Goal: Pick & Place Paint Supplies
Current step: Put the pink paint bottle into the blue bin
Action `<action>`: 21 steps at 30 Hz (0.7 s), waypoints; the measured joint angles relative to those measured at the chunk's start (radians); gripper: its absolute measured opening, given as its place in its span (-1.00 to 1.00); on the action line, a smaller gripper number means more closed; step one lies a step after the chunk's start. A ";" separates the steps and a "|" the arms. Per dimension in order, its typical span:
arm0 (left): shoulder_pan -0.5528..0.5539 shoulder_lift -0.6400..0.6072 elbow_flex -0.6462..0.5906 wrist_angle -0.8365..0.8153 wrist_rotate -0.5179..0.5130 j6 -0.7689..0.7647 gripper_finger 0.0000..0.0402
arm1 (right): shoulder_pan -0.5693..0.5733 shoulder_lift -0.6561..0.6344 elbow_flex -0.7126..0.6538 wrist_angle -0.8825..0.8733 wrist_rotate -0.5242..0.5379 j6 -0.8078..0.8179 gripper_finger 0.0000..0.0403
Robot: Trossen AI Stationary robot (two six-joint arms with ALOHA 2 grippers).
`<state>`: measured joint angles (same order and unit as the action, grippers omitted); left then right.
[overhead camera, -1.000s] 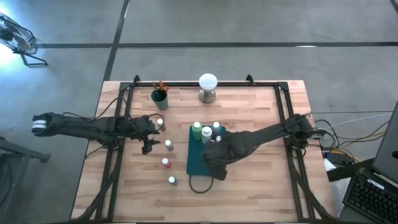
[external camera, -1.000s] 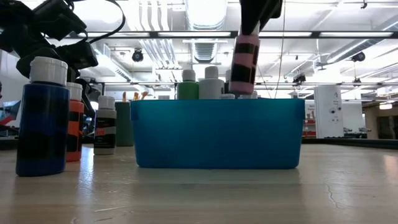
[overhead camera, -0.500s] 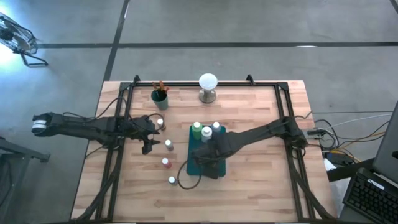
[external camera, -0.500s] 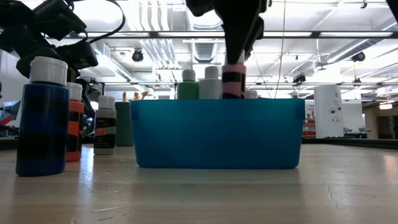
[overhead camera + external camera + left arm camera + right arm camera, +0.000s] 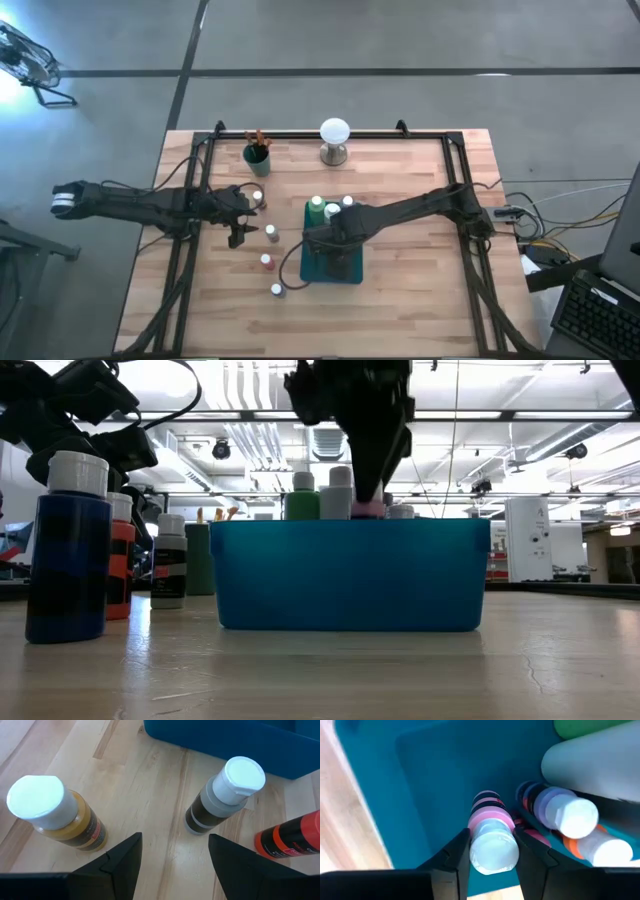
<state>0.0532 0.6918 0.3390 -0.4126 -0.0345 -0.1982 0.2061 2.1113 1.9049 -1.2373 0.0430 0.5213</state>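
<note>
Near the middle of the worktop [image 5: 420, 300] stands the teal tray [image 5: 318, 268], and the right hand [image 5: 490, 851] is lowered inside it, toward its 6 o'clock end. Its two fingers are partly closed around a pink bottle [image 5: 491, 836] with a white cap, one finger on each side of the bottle, which is held upright. In the low view only the pink top of this bottle shows above the tray wall. At the 12 o'clock end of the tray stand a green bottle [image 5: 316, 206] and a grey bottle [image 5: 331, 213], with smaller white-capped bottles beside them. At about 9 o'clock from the tray the left hand [image 5: 174, 851] hovers with its fingers wide apart and holds nothing. Just in front of it are a yellow-brown bottle [image 5: 55, 815] and a dark bottle [image 5: 222, 795], both standing on the wood, and a red-orange bottle [image 5: 290, 840] is close beside the dark one. At 11 o'clock on the worktop a dark cup holds the brushes [image 5: 256, 140], and a white ball on a metal base [image 5: 334, 140] stands at 12 o'clock.
</note>
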 joint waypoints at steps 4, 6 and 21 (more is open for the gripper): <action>0.000 0.000 0.000 0.000 0.000 0.000 0.17 | -0.008 0.000 -0.037 0.042 -0.003 -0.015 -0.45; 0.000 0.000 0.000 0.000 0.000 0.000 0.17 | -0.014 0.000 -0.055 0.059 -0.006 -0.024 -0.45; 0.000 0.000 0.000 0.000 0.000 0.000 0.17 | -0.037 -0.004 -0.107 0.122 -0.041 -0.046 -0.29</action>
<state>0.0535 0.6918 0.3393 -0.4125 -0.0348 -0.1982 0.1692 2.1075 1.7980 -1.1149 0.0019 0.4749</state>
